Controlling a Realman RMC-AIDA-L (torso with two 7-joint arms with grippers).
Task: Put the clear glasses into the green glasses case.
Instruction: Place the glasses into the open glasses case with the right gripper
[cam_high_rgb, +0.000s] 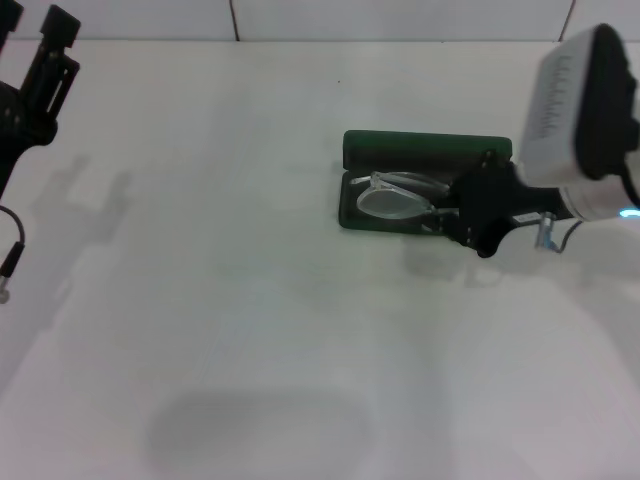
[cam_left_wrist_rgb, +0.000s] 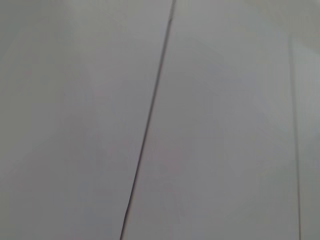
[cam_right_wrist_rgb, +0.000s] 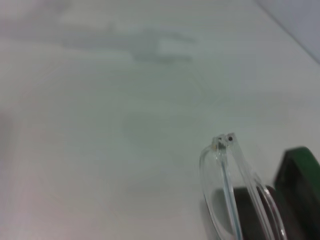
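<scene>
The green glasses case (cam_high_rgb: 425, 148) lies open at the right of the white table, lid standing up behind its dark tray. The clear glasses (cam_high_rgb: 398, 195) rest lengthwise over the tray, their far end tilted up. My right gripper (cam_high_rgb: 458, 208) is at the right end of the case, shut on the near end of the glasses. In the right wrist view, the clear glasses (cam_right_wrist_rgb: 225, 165) reach away from the camera above the dark tray, with the green glasses case (cam_right_wrist_rgb: 300, 175) lid edge beside them. My left gripper (cam_high_rgb: 55, 45) is moving high at the far left, away from the case.
The white table (cam_high_rgb: 250, 300) stretches left and in front of the case. A wall with tile seams (cam_left_wrist_rgb: 150, 125) fills the left wrist view. A cable (cam_high_rgb: 15, 255) hangs from the left arm at the left edge.
</scene>
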